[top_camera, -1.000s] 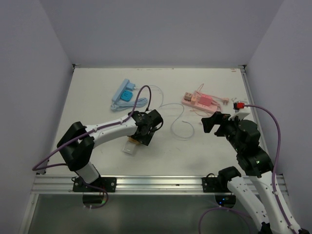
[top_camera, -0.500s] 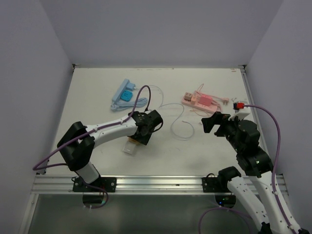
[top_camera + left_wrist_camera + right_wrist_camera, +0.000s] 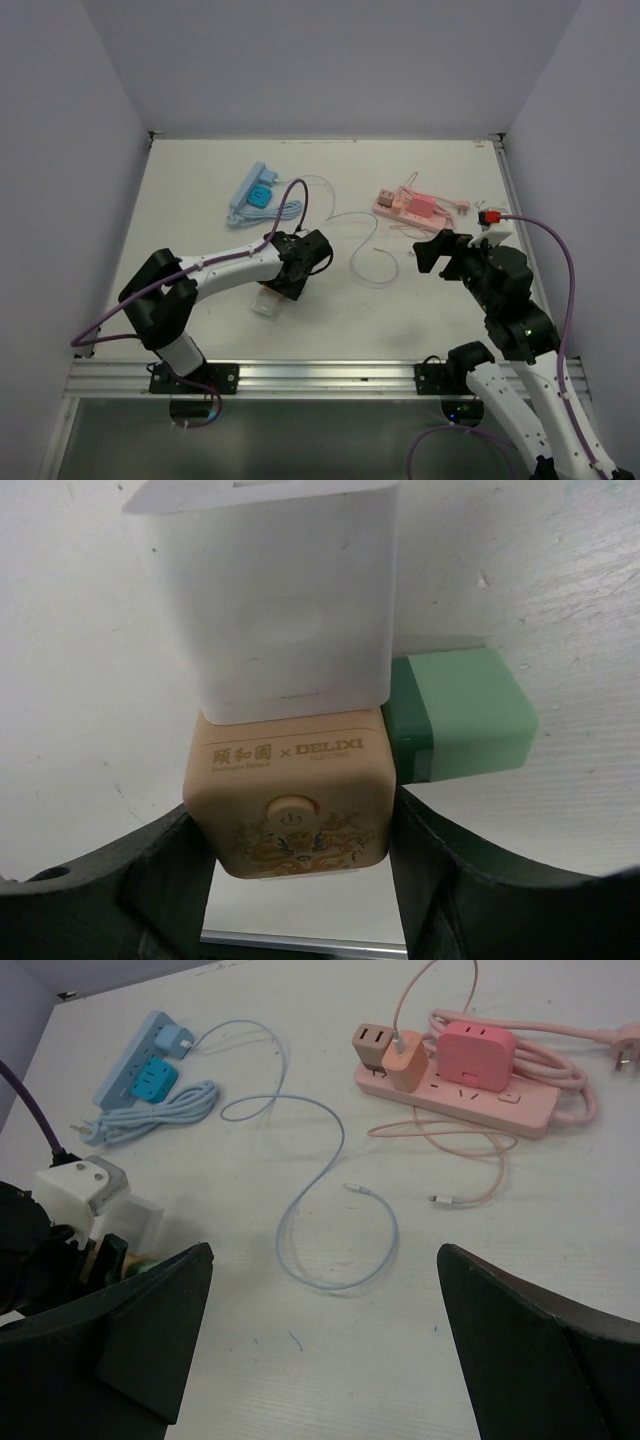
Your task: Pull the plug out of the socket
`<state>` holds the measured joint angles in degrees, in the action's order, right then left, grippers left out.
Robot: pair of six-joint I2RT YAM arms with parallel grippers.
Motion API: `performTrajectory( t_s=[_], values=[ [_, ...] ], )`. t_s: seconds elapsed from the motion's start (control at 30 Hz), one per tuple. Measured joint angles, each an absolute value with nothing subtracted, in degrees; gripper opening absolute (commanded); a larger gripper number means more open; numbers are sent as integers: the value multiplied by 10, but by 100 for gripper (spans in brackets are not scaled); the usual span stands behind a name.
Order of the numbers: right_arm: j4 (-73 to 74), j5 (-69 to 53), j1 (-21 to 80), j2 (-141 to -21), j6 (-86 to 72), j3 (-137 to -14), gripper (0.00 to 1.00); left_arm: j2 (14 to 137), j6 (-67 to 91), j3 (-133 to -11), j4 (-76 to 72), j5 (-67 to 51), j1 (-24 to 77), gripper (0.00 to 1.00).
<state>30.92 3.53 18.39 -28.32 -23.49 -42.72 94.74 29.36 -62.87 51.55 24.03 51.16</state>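
- Top view:
  - The left gripper (image 3: 279, 284) sits low on the table (image 3: 190, 215), left of centre in the frame. It covers most of a tan socket cube (image 3: 267, 291).
  - A white plug (image 3: 265, 306) juts out on the cube's lower-left side.
  - The right gripper (image 3: 440, 252) hangs at right of centre, below a pink power strip (image 3: 415, 206). From this view I cannot tell how wide it stands.
  - A blue power strip (image 3: 247, 186) lies at upper left, and a pale blue cable (image 3: 352, 240) curls across the middle.
- Left wrist view:
  - The left gripper (image 3: 292, 820) is clenched on the socket cube (image 3: 288, 792), with one finger pressed against each side face.
  - The white plug (image 3: 280, 600) is seated on the cube's upper face and fills the top of the frame.
  - A green plug (image 3: 462, 716) is against the cube's right side, just above the right finger.
- Right wrist view:
  - The right gripper (image 3: 325, 1355) is spread wide, its fingers at the lower corners with only bare table between them.
  - The pink power strip (image 3: 500, 1105) lies at upper right and carries several plugs.
  - The blue power strip (image 3: 128, 1064) is at upper left.
  - The cable (image 3: 335, 1185) loops through the centre.
  - The white plug (image 3: 137, 1222) shows at the left edge.
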Motion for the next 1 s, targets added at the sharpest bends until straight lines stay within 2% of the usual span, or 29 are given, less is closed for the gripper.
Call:
performTrajectory(
  t_s=[0.17,0.4,0.47,0.63,0.83,1.0],
  values=[
    [309,35,184,-283,-235,-427,99,947,295,-628,515,241,512,51],
    [304,11,184,-288,-232,-425,99,944,295,-628,513,240,511,25],
    [294,-26,184,-295,-227,-420,99,939,294,-628,510,235,511,21],
    [244,-152,184,-344,-219,-396,99,892,288,-628,489,204,492,1],
    [162,-267,195,-439,-262,-375,99,811,261,-625,437,155,426,0],
    [93,-270,255,-488,-274,-370,99,773,232,-619,398,116,395,0]
  ],
)
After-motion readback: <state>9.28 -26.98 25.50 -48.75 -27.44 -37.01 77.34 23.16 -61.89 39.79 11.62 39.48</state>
